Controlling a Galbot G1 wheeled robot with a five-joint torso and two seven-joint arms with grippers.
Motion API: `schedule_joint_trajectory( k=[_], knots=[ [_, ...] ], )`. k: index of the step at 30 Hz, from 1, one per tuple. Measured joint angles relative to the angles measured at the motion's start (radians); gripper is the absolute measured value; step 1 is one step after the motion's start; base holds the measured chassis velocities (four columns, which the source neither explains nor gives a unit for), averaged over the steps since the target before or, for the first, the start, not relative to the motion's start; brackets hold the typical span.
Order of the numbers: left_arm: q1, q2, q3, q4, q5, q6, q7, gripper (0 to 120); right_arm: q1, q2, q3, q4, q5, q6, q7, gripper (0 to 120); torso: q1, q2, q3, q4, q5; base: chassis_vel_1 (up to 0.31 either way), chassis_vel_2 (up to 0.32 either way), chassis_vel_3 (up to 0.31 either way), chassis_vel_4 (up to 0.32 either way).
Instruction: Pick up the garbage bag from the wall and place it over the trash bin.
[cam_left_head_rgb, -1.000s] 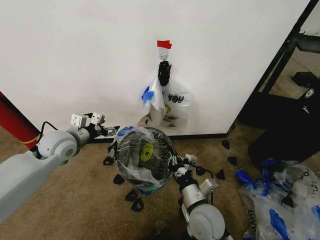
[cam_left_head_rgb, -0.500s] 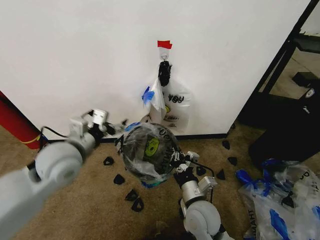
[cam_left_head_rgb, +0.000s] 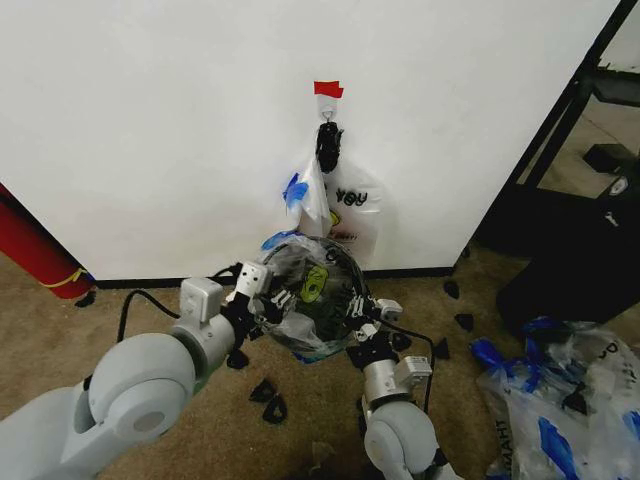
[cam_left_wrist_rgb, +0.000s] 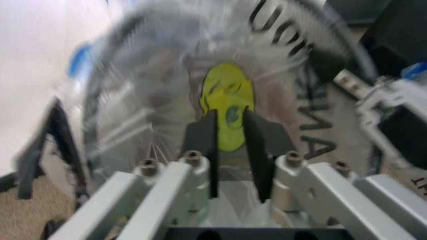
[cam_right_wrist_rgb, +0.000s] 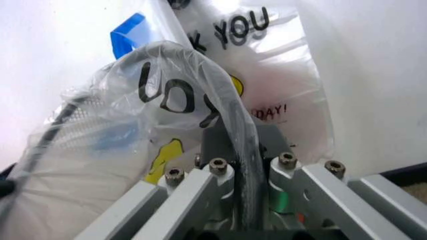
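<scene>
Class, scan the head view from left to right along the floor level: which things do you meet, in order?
Red cylinder → left end effector → garbage bag stretched over the trash bin → right end effector → heap of clear-and-blue plastic bags.

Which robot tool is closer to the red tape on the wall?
Neither clearly: both sit well below the red tape. The left tool is at the bag-covered trash bin on its left side, the right tool on its right rim.
</scene>
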Motion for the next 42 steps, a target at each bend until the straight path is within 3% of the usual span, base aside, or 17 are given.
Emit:
schedule_joint_trajectory(
  k=[1,3,10,13,15,25,42],
  knots=[
    [-0.01,-0.004,0.013,0.013,-0.003,0.001,-0.002,12,-0.002,0.0,0.001,0.0,-0.006,0.002,-0.002,0,0.0,0.0,0.0,0.0,0.0,0.0,0.0,0.0,0.0],
    [-0.041,-0.017,0.051,0.053,0.004,0.002,-0.003,0,-0.007,0.0,0.003,0.001,-0.015,0.006,-0.005,0,0.0,0.0,0.0,0.0,0.0,0.0,0.0,0.0,0.0],
    [-0.104,-0.058,0.129,0.13,0.042,0.006,0.0,0,-0.015,0.011,0.003,0.004,-0.039,0.012,-0.014,0,0.0,0.0,0.0,0.0,0.0002,0.0,0.0,0.0,0.0],
    [-0.211,-0.125,0.272,0.269,0.052,0.027,-0.04,0,-0.027,0.01,0.001,0.004,-0.046,0.017,-0.022,0,0.0,0.0,0.0,-0.0003,0.0001,0.0,0.0,0.0,0.0],
    [-0.242,-0.143,0.313,0.308,0.037,0.034,-0.055,0,-0.029,0.008,0.001,0.002,-0.048,0.018,-0.025,0,0.0,0.0,0.0,-0.0003,0.0001,0.0,0.0,0.0,0.0],
    [-0.333,-0.156,0.411,0.369,-0.002,0.055,-0.06,0,-0.024,0.011,-0.008,-0.006,-0.084,0.025,-0.036,0,0.0,0.0,0.0,0.0001,0.0002,0.0,0.0,0.0,0.0],
    [-0.504,-0.253,0.552,0.52,-0.064,0.083,-0.098,0,-0.017,-0.013,-0.019,-0.006,-0.098,0.034,-0.06,0,0.0,0.0,0.0,0.0,0.0001,0.0,0.0,0.0,0.0]
  ],
)
